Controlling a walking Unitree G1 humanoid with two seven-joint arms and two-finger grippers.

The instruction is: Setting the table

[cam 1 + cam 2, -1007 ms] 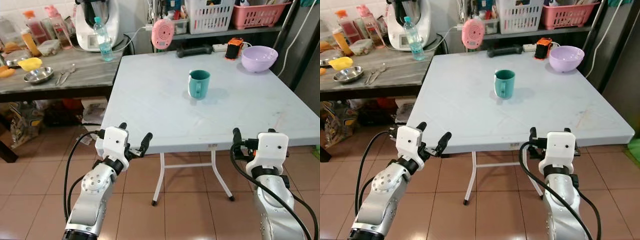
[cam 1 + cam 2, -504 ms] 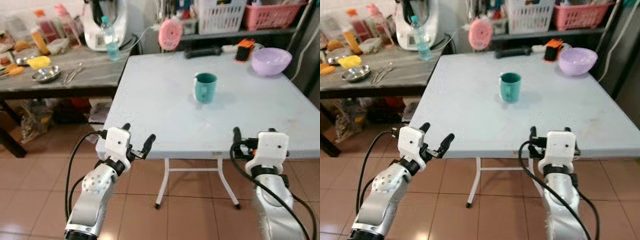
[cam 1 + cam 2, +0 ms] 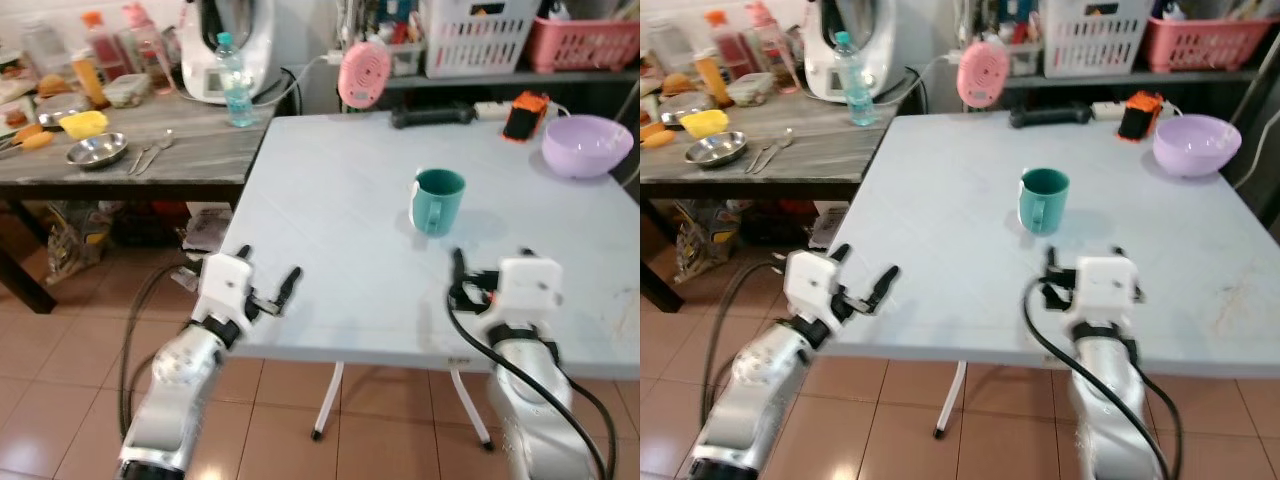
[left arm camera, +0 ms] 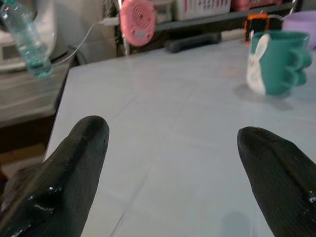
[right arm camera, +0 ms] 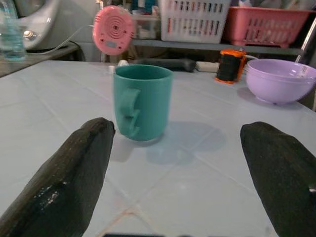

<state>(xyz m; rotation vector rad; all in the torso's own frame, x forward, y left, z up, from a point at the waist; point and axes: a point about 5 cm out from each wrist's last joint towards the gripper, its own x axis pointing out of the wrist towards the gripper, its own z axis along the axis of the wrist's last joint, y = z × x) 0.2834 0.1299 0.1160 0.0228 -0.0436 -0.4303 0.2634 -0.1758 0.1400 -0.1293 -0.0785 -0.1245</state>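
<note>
Head views, frame centre: teal mug (image 3: 437,201) upright on the pale blue counter (image 3: 330,230), handle twd the robot, roughly mid-counter, a bit right of centre. Lilac bowl (image 3: 587,145) at upper right of frame, near the counter's far right corner, well apart from the mug. Orange-black gadget (image 3: 523,114) just left of the bowl; dark bar-shaped item (image 3: 432,115) along the far edge; pink round fan (image 3: 363,74) at top centre by the far-left corner.

Left tool (image 3: 268,282), lower left of frame, at the counter's near-left edge, fingers spread wide w/ nothing between them. Left wrist view: both fingers (image 4: 69,168) apart, bare counter between, mug upper right in that pic w/ a white rabbit print.

Right tool (image 3: 489,272), lower centre-right of frame, over the counter's near part, just short of the mug and not touching it. Right wrist view: fingers (image 5: 74,173) spread wide, mug standing ahead nearer one finger, bowl off to the other side.

Upper left of frame: grey wood-top side counter (image 3: 190,150) w/ a clear water bottle (image 3: 237,81), white kitchen appliance (image 3: 226,45), small steel dish (image 3: 96,150), tongs (image 3: 150,152), yellow item (image 3: 82,124), jars behind. Top right: white basket (image 3: 480,35) and pink basket (image 3: 585,42) on a shelf. Terracotta tile floor (image 3: 60,380) below.
</note>
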